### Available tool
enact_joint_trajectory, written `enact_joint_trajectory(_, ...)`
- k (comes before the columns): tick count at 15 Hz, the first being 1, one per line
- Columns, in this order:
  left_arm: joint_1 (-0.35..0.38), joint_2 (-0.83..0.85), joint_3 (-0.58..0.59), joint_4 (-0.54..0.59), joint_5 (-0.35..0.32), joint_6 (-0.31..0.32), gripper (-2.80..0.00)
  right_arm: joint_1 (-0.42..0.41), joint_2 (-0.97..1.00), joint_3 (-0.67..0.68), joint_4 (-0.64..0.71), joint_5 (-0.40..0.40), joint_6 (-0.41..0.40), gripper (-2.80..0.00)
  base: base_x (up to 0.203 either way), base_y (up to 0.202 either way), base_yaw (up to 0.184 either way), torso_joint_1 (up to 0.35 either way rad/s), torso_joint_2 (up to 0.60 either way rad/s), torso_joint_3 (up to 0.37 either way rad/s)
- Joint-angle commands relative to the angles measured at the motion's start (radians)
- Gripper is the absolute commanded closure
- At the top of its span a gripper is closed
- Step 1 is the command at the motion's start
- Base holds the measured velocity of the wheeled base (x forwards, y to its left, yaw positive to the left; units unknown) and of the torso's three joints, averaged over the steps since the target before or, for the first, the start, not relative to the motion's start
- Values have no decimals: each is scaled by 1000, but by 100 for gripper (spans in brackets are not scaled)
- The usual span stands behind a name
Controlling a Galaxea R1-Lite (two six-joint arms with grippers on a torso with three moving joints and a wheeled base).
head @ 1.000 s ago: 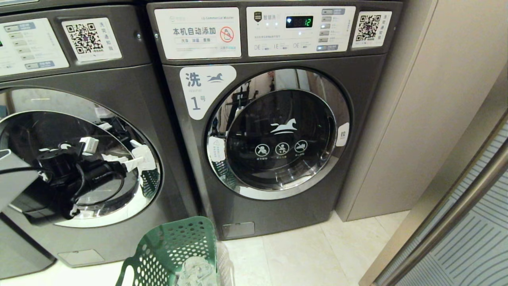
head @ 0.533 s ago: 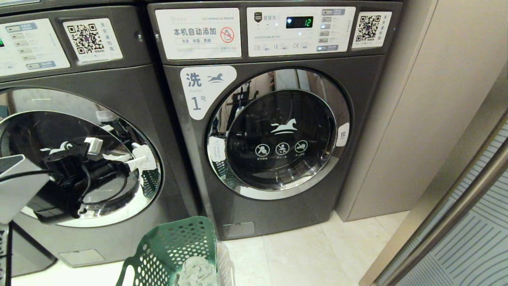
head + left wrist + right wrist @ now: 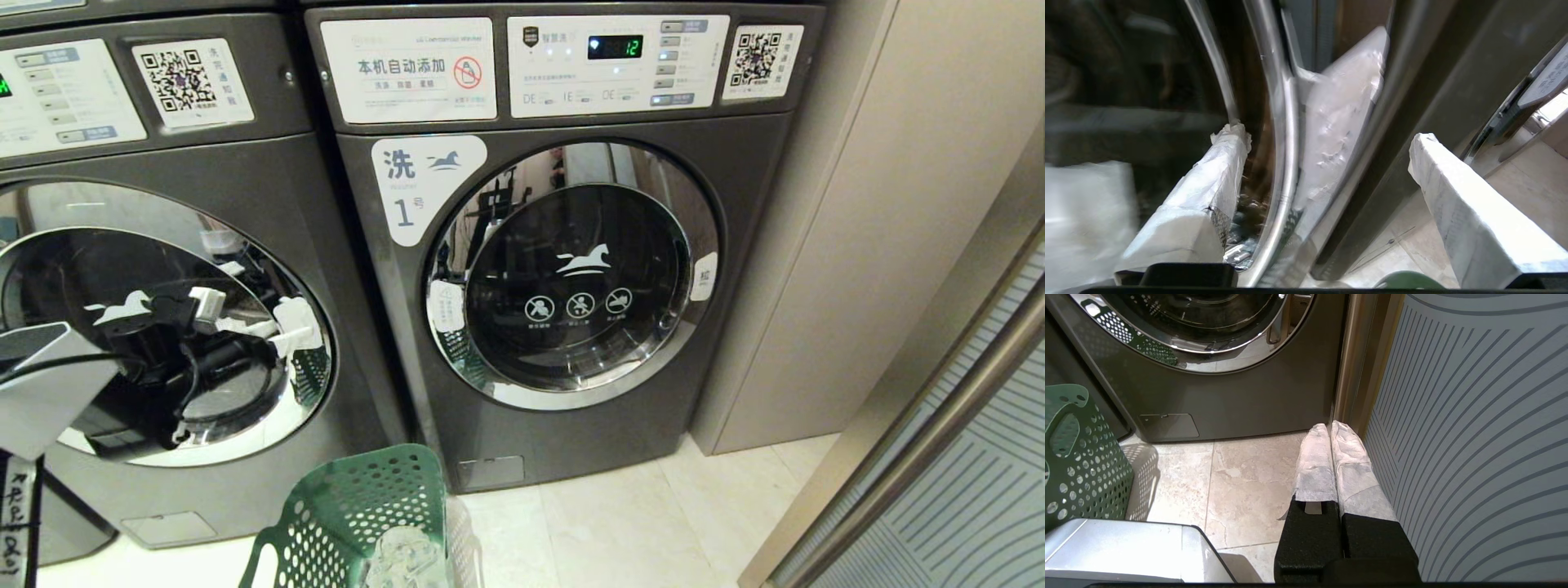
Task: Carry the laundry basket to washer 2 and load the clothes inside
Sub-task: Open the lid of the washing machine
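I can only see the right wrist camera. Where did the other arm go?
Observer: The left gripper is at the left-hand washer, jaws open, one on either side of its chrome door rim.
Operator: Which washer is the one I'm seeing?
Observer: Its label says 1.
Operator: Is there anything in the basket?
Observer: Yes, pale clothes lie in the green basket.
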Motion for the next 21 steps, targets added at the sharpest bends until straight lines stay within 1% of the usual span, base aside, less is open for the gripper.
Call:
enact_joint_trajectory(1, 1, -7, 30, -4, -3, 29, -280, 0, 0, 0, 1, 1, -1, 0, 0, 0, 0, 0, 0, 0)
enact_joint_trajectory(5, -2, -3, 32, -6, -12, 25, -280, 0, 0, 0, 1, 1, -1, 0, 0, 0, 0, 0, 0, 0)
enact_joint_trajectory(9, -38, 13, 23, -6, -26, 22, -280, 0, 0, 0, 1, 1, -1, 0, 0, 0, 0, 0, 0, 0)
enact_joint_trajectory(12, -49, 33, -28, -6, -44, 11, -280, 1, 0, 0, 1, 1, -1, 0, 0, 0, 0, 0, 0, 0)
enact_joint_trajectory(14, -48, 39, -59, -6, -84, -6, -280, 0, 0, 0, 1, 1, -1, 0, 0, 0, 0, 0, 0, 0)
enact_joint_trajectory(18, -33, 34, -52, -11, -191, -9, -280, 1, 0, 0, 1, 1, -1, 0, 0, 0, 0, 0, 0, 0)
enact_joint_trajectory(20, -29, 31, -50, -15, -255, -4, -280, 0, 0, 0, 1, 1, -1, 0, 0, 0, 0, 0, 0, 0)
enact_joint_trajectory(21, -25, 32, -49, -31, -272, -5, -280, 0, 0, 0, 1, 1, -1, 0, 0, 0, 0, 0, 0, 0)
